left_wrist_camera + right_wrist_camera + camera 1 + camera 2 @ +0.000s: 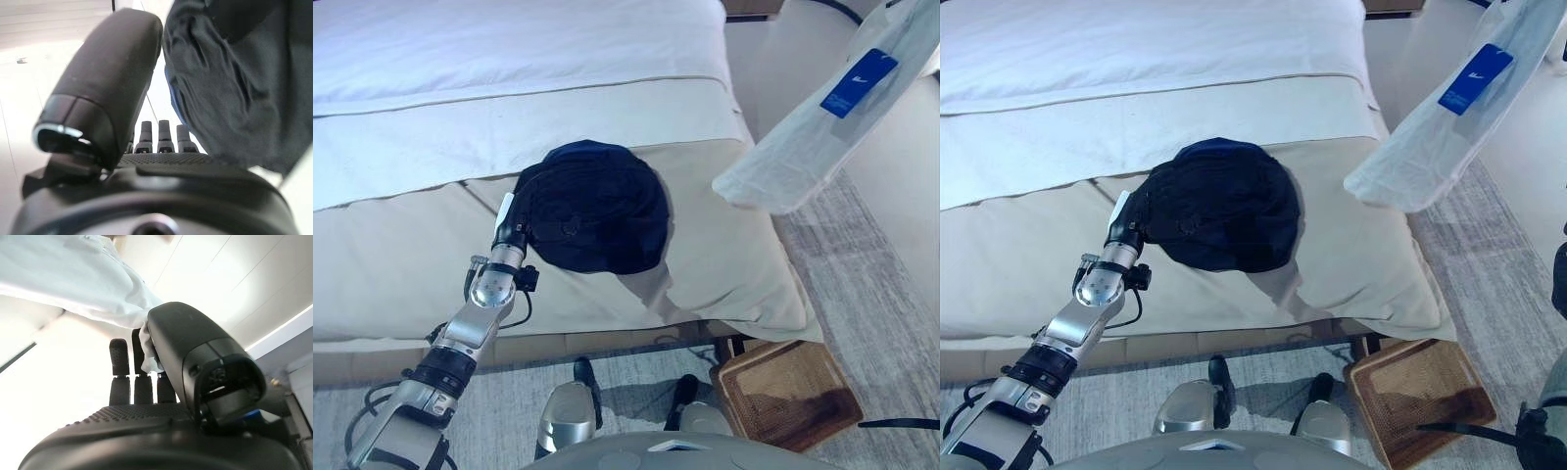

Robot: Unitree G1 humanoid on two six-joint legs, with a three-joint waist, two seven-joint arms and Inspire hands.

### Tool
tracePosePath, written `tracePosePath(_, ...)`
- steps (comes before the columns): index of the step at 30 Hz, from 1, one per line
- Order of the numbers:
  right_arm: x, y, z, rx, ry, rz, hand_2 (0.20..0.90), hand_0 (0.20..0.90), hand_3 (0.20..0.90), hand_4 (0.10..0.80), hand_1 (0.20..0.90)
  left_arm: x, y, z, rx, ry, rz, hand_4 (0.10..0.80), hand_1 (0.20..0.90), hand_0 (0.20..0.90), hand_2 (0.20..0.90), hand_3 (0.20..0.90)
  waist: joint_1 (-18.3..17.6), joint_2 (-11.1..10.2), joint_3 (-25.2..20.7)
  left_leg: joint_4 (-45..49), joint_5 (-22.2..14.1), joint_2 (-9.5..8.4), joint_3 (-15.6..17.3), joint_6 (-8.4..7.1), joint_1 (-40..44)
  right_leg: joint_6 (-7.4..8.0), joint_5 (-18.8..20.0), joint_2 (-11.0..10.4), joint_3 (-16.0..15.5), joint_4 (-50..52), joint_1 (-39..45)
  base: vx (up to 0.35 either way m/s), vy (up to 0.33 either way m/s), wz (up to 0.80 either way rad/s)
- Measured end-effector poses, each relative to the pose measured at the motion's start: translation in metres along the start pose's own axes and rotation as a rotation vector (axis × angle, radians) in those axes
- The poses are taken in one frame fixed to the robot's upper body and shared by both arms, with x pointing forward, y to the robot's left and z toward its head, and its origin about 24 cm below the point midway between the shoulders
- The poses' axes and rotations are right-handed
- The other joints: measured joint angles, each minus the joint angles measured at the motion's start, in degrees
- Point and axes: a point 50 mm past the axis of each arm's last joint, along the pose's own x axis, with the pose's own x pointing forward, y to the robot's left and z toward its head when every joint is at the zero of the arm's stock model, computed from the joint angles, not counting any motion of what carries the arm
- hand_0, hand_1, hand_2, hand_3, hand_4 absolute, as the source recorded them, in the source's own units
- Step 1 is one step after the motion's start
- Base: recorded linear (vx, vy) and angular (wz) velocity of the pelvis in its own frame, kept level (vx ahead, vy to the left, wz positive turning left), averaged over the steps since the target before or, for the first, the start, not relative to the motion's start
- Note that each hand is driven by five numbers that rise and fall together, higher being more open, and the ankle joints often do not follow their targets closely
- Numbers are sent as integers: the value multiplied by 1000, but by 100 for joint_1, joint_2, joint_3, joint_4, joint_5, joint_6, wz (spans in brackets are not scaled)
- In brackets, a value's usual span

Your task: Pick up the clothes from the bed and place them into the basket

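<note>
Dark garment (595, 208) on beige-and-white bed (401, 255), left hand (508, 238) fingers straight beside it; wicker basket (785, 392) on grey carpet (891, 294).

Even, soft daylight on the bed (431, 245); faint shadows beneath the dark garment (597, 206). Right wrist view background overexposed; near surfaces blurred.

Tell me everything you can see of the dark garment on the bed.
The dark garment is a navy-black, crumpled fabric heap, roughly round, with a bluer edge showing at its far side. It lies on the beige cover near the bed's foot end, not lifted. The left hand is at its left edge, fingers straight beside the cloth in the wrist view, not closed on it.
</note>
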Motion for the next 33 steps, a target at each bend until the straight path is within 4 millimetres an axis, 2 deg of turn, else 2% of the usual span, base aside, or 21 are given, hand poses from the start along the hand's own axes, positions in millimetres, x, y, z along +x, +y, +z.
tracePosePath(3,2,-11,1,3,-1,-24,300,300,200,100,300,0,-10,1,-36,-3,-12,800,900,900,900,900,-159,1,-1,-93,135,181,7,-68,92,-1,-1,200,73,-1,4,-147,-124,-17)
tracePosePath(7,4,-23,2,-10,-10,-63,300,300,200,100,300,0,-17,0,-74,4,-15,800,900,900,900,900,-211,-4,0,63,171,250,-199,-87,114,-1,-1,278,305,2,-24,-178,-37,-29)
tracePosePath(9,5,-23,4,-22,-20,-65,300,300,200,100,300,0,-17,-6,-76,25,-5,800,900,900,900,900,-191,-35,0,600,149,216,-586,-95,-79,-46,31,185,471,36,-62,-154,51,-54)
tracePosePath(10,5,-23,4,-22,-26,-69,300,300,200,100,300,-1,-17,-7,-77,30,0,800,900,900,900,900,-193,-96,-49,496,-78,65,-739,-163,-190,-66,45,7,685,22,-136,-78,62,-57)
tracePosePath(11,5,-26,7,-13,-40,-74,300,300,200,100,300,0,-19,-6,-83,26,0,800,900,900,900,900,-236,4,-103,-201,43,-10,-728,-149,-15,-66,45,45,726,19,-222,-48,66,-42)
tracePosePath(12,5,-26,8,-3,-46,-74,300,300,200,100,300,0,-19,-5,-86,24,3,800,900,900,900,900,-282,113,-160,-428,266,-11,-720,-124,6,-60,40,113,736,6,-253,-14,41,-32)
tracePosePath(13,4,-26,2,-6,-36,-74,300,300,200,100,300,3,-19,-2,-88,15,6,800,900,900,900,900,-403,233,-228,-628,380,27,-603,-120,92,-23,14,207,781,3,-290,-16,33,-9)
tracePosePath(14,1,-27,-9,-2,-13,-75,300,300,200,100,300,7,-20,1,-85,5,7,800,900,900,900,900,-503,203,-225,-778,450,-19,-638,-191,177,-25,19,190,805,4,-269,-10,15,-8)
tracePosePath(17,-1,-31,-22,1,24,-86,300,300,200,100,300,15,-21,12,-82,-29,8,800,900,900,900,900,-646,153,-252,-834,440,-185,-536,-186,282,-21,16,43,887,0,-257,-24,-6,-10)
tracePosePath(19,-3,-34,-33,3,50,-87,300,300,200,100,300,17,-19,16,-79,-41,17,800,900,900,900,900,-710,133,-289,-837,408,-216,-513,-206,284,21,-13,14,955,-2,-277,-29,-14,-9)
tracePosePath(21,-6,-35,-47,-13,82,-71,300,300,200,100,300,17,-19,15,-75,-36,20,800,900,900,900,900,-706,128,-303,-837,401,-208,-428,-208,338,112,-4,24,1045,-2,-286,-44,-19,-20)
tracePosePath(22,-7,-35,-51,-20,90,-65,300,300,200,100,300,17,-19,15,-74,-33,20,800,900,900,900,900,-713,130,-304,-838,400,-204,-409,-208,351,117,-2,29,1079,-2,-285,-41,-22,-24)
tracePosePath(27,-23,-39,-99,-79,202,-34,300,300,200,100,300,16,-21,12,-64,-9,6,800,900,900,900,900,-881,141,-321,-839,377,-134,-258,-192,419,120,-3,102,1231,-1,-303,-26,-26,-15)
tracePosePath(33,-46,-31,-142,-62,313,-8,300,300,200,100,300,16,-27,11,-65,4,-13,800,900,900,900,900,-1098,231,-441,-839,382,-60,-135,-201,454,120,-1,189,1335,0,-337,-39,-30,-12)
